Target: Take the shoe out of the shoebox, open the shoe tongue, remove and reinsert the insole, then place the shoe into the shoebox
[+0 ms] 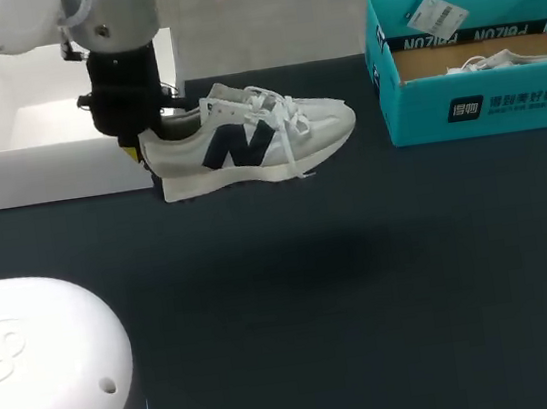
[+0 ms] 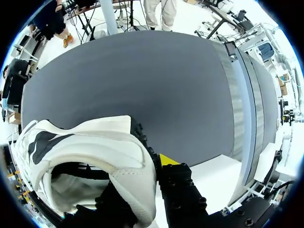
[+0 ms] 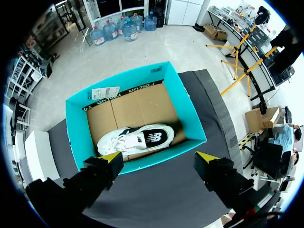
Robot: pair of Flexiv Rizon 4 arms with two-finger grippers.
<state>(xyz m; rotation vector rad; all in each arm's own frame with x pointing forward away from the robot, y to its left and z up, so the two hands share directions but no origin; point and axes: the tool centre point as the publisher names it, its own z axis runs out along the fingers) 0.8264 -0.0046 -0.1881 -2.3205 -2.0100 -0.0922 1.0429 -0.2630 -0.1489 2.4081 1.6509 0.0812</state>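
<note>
Table: dark matte tabletop [image 1: 363, 273] with a box at each rear corner.
White box: open white cardboard box [image 1: 7, 169] at the left rear, its inside bare white.
Shoebox: open teal cardboard shoebox [image 1: 423, 114] at the right rear, with a brown cardboard floor, well apart from the white cardboard box.
Held shoe: white lace-up sneaker [image 1: 245, 138] with a dark N on its side, between the two boxes and nearer the white one. Its heel is just beside that box, its toe points toward the teal cardboard shoebox, and its laces hang loose.
Boxed shoe: second white sneaker [image 3: 135, 140] standing upright on the shoebox floor.
Left arm: left gripper [image 2: 151, 173] at the heel of the white lace-up sneaker. One yellow-tipped finger presses the outside of the heel. The other seems to sit inside the collar, mostly hidden by the padding, so the heel looks clamped.
Right arm: right gripper [image 3: 159, 161] hangs above the teal cardboard shoebox, fingers spread wide and grasping nothing.
Tag: small white paper tag [image 1: 437, 13] on the shoebox's far rim.
</note>
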